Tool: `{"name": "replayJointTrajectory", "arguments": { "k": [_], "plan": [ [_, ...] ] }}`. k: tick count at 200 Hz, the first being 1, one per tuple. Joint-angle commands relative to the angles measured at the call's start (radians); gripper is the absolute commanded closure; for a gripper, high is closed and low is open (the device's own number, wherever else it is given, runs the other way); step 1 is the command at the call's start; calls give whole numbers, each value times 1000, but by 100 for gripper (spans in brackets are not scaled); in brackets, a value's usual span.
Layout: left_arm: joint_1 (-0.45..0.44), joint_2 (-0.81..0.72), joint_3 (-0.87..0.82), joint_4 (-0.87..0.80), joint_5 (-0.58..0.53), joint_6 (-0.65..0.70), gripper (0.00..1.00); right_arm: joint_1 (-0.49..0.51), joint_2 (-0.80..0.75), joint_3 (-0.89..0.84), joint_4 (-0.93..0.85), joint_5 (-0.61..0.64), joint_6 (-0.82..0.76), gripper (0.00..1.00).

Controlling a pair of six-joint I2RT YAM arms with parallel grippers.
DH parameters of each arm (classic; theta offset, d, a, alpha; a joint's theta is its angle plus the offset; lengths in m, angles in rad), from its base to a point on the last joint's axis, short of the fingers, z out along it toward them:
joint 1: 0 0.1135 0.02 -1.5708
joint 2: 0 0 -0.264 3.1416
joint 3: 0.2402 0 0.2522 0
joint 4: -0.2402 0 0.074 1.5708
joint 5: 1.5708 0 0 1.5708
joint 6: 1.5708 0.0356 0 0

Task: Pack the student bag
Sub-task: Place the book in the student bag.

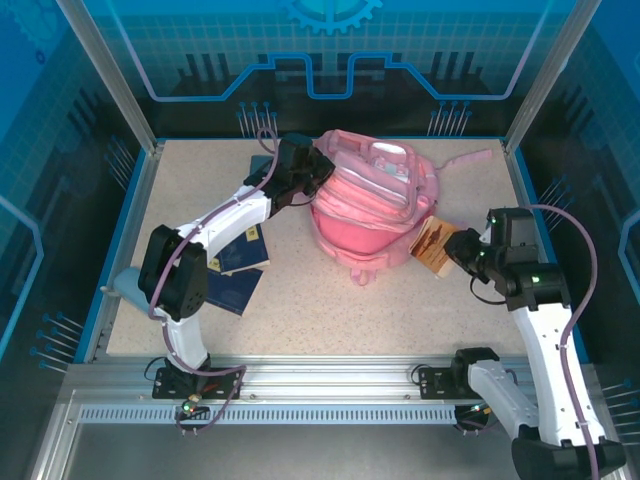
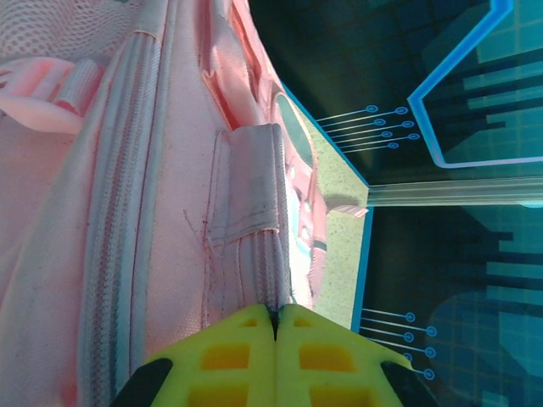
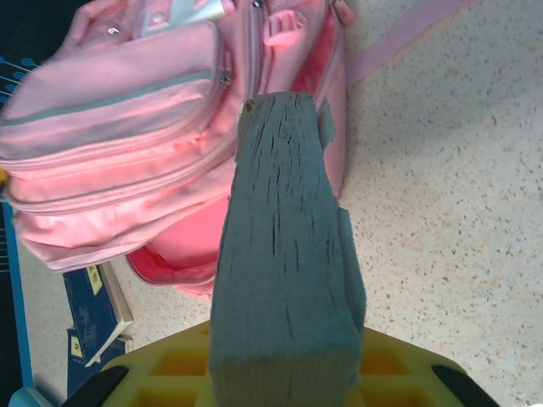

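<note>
Standing over the desk (image 1: 300, 320), I count two arms, one bag and three books. At the left, two dark blue books (image 1: 240, 268) lie overlapping on the desk beside the left arm, well apart from the bag. The right wrist view catches them too, past the bag's lower corner, and shows the pale page edges of one.

The left pincer (image 1: 314, 167) reaches to the upper left edge of the student bag (image 1: 370, 215), which lies in the middle of the desk toward the far side. From above the fingers are hard to read. The left wrist view shows them clearly: the yellow fingertips (image 2: 246, 339) are pressed together on the end of a zip line in the pink fabric.

The right wrist view shows the bag's main compartment gaping, with pink lining (image 3: 182, 246) in its mouth. I cannot tell what is inside.

To the right of the bag, the right pincer (image 1: 453, 250) pinches the third book (image 1: 433, 247), its brown cover seen from above. The right wrist view shows its grey page block.
</note>
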Motion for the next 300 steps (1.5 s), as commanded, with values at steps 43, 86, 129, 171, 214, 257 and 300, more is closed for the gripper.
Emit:
{"name": "replayJointTrajectory", "arguments": {
  "k": [43,86,129,171,214,257,300],
  "plan": [
    [-19,-26,82,109,26,0,100,-15,56,-156,309,-280,217,78],
    [-33,-54,67,110,41,13,100,-21,68,-302,720,-308,461,79],
    [-41,-72,39,76,53,31,100,-39,91,-287,876,-275,503,79],
    [-40,-89,-48,63,68,41,100,-52,36,-292,903,-237,510,79],
    [-39,-110,-123,20,144,121,92,-53,14,-381,1018,-239,569,79],
    [-40,-160,-148,-152,177,489,41,-53,-6,-424,1046,-232,579,79],
    [-50,-184,-123,-276,236,949,24,-53,9,-414,1045,-244,567,79]
  ]
}}
